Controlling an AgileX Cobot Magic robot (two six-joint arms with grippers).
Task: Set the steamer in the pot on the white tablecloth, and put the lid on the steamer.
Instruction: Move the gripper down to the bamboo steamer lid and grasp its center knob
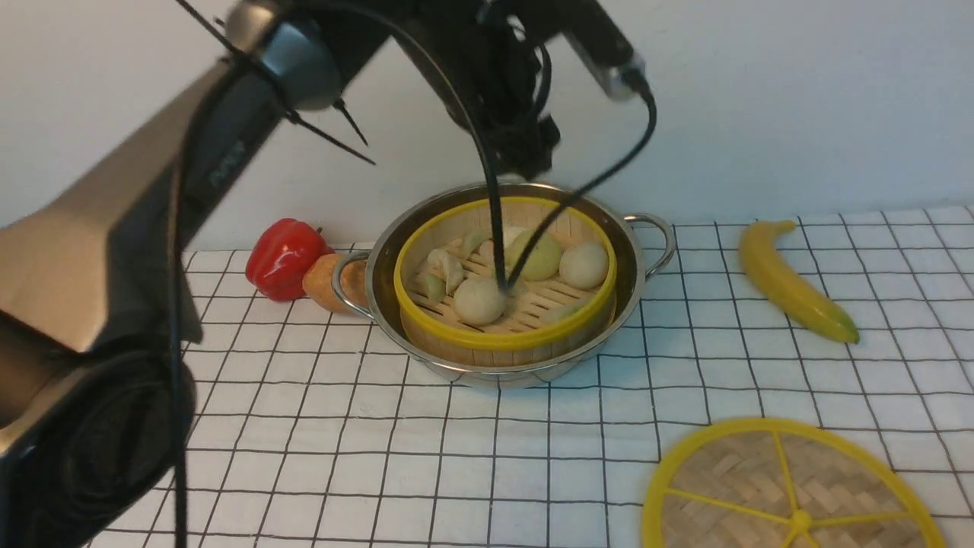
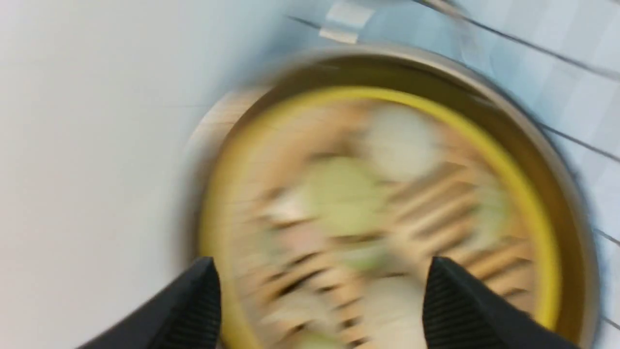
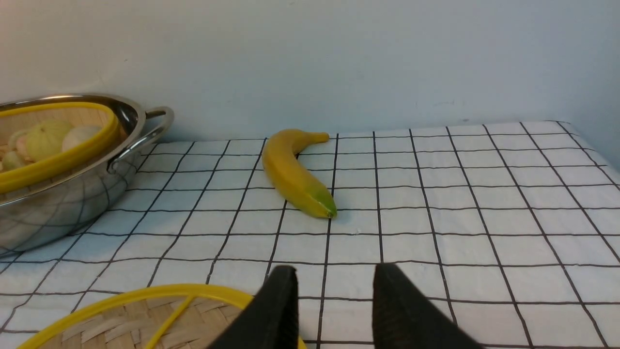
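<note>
I see the pot [image 1: 630, 278] as mirror-polished steel, the steamer [image 1: 502, 340] as pale slatted bamboo with smooth yellow rims, the lid [image 1: 749, 476] as woven bamboo, the white tablecloth [image 1: 380, 426] as matt cloth, the banana [image 1: 791, 288] glossy.

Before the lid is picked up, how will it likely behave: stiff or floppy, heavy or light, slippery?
The lid is probably stiff: a thick yellow rim and spokes frame its woven bamboo. It looks light for its width, being thin and flat. Lying flat on the tablecloth, it should not roll, but the smooth rim may slip.
</note>
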